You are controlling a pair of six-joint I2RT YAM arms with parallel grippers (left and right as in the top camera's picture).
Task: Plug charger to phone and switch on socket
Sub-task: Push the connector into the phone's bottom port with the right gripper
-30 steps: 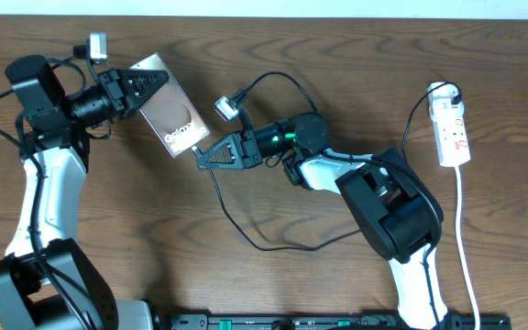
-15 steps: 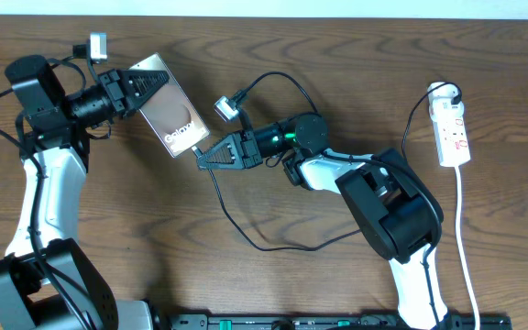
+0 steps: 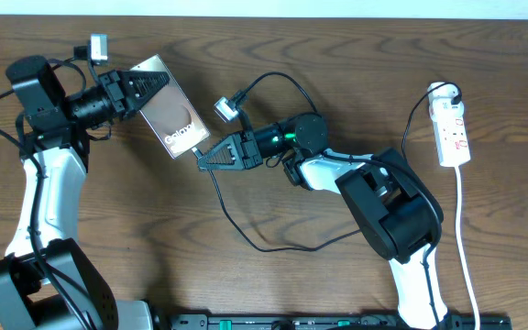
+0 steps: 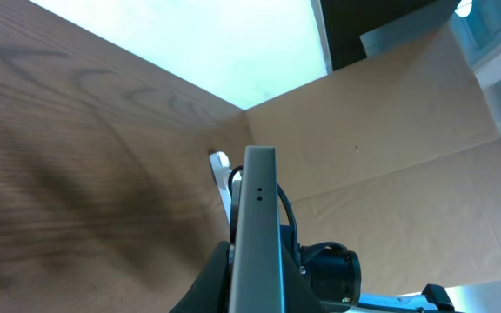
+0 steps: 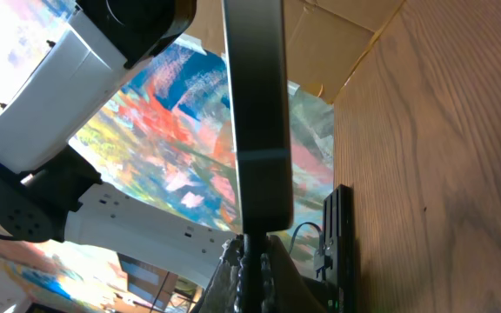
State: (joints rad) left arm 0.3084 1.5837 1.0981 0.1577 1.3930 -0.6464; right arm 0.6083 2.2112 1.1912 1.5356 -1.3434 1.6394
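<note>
phone: the phone (image 3: 172,119) sat in the upper left, long axis running diagonally, with its lower end aimed at the right arm
left fingers: the left fingers (image 3: 145,85) were clamped on the phone's upper-left end, steadying it
right fingers: the right fingers (image 3: 214,158) looked pinched together on the charger tip, right at the phone's lower end and pretty much lined up with its long axis
charger: the charger (image 3: 273,249) trailed from those fingers in a loose loop over the surface (image 3: 108,238)
seating: couldn't tell whether the tip was actually in the port, since both wrist views only showed the phone edge-on
socket: the socket (image 3: 453,128) lay far right, well apart, nearer the right arm
in the way: nothing between tip and port as far as I could see
</note>
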